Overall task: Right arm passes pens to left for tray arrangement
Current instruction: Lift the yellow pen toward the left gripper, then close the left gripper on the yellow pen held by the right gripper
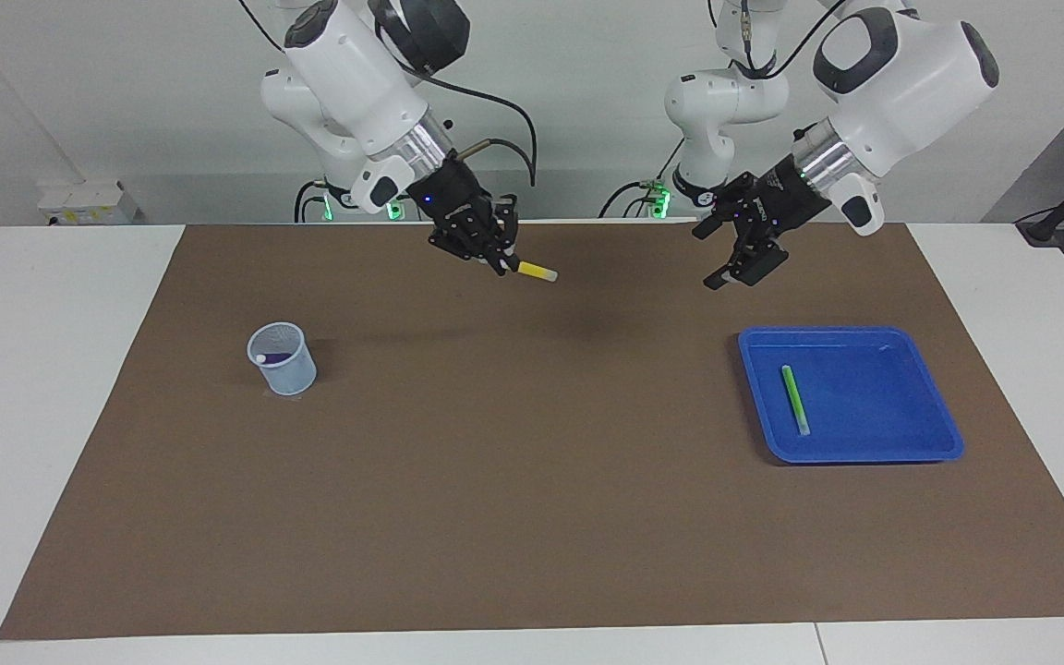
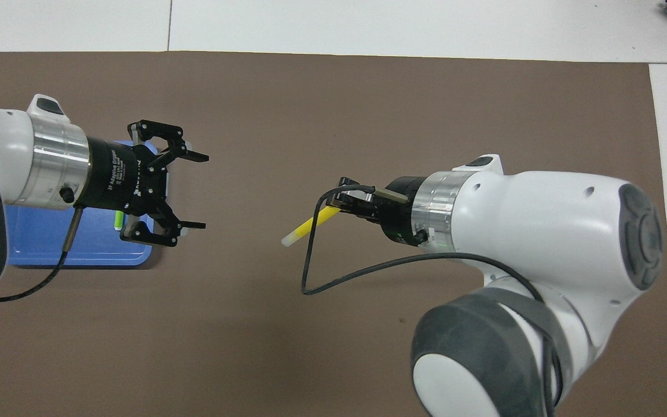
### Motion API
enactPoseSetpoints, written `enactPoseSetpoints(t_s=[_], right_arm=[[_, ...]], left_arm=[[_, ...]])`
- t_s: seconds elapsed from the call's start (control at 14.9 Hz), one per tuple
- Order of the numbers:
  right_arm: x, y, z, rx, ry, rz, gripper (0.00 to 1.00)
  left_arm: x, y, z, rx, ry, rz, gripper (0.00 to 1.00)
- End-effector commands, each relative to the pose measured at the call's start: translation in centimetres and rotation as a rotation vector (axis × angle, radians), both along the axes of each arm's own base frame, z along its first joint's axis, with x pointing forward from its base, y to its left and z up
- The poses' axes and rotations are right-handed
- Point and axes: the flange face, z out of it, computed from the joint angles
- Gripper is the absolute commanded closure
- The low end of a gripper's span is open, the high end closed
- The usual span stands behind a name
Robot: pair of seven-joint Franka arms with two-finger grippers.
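right gripper [image 1: 501, 263], upper centre of the facing view, clamps the yellow pen [image 1: 537, 272] with its pale end out for the handoff. left gripper [image 1: 743, 259] gapes empty, upper right (green pen [image 1: 794, 399] in tray [image 1: 920, 441]); purple pen [image 1: 275, 356] probably in cup [image 1: 284, 368].

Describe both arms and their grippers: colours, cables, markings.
Both arms are glossy white with grey-black joint caps and silver wrist rings. The left gripper is black with white lettering and a thin black cable. The right gripper is black with a blue wrist light and a looping black cable.

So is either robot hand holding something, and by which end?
The right gripper holds the yellow pen by its yellow end, pale end sticking out. The left gripper is open, empty.
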Motion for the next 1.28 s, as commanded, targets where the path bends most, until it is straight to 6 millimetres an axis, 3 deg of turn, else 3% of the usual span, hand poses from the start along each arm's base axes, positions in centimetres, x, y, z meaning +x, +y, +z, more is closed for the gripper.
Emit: enactPoseSetpoints(t_s=[0.0,0.2,0.4,0.67,0.87,1.21], right_arm=[[-1.8,1.4,-0.5,0.058,0.005,-0.066,1.00],[-1.9,1.6,-0.5,0.070,0.014,-0.070,1.00],[-1.9,1.5,-0.4,0.114,0.040,-0.089,1.00],[-1.8,1.5,-0.6,0.113,0.044,-0.088,1.00],[-1.8,1.5,-0.6,0.113,0.043,-0.087,1.00],[-1.8,1.5,-0.6,0.113,0.039,-0.084,1.00]], left_arm=[[-2.0,-2.1,-0.6,-0.006,0.017,0.092,0.00],[-3.0,-3.5,-1.1,0.001,0.062,0.135,0.00],[-4.1,-3.3,-2.0,0.021,0.127,0.214,0.00],[-6.3,-6.0,-3.7,0.036,0.124,0.280,0.00],[-6.1,-6.1,-3.3,0.030,0.108,0.283,0.00],[-6.9,-7.6,-2.9,0.039,0.081,0.248,0.13]])
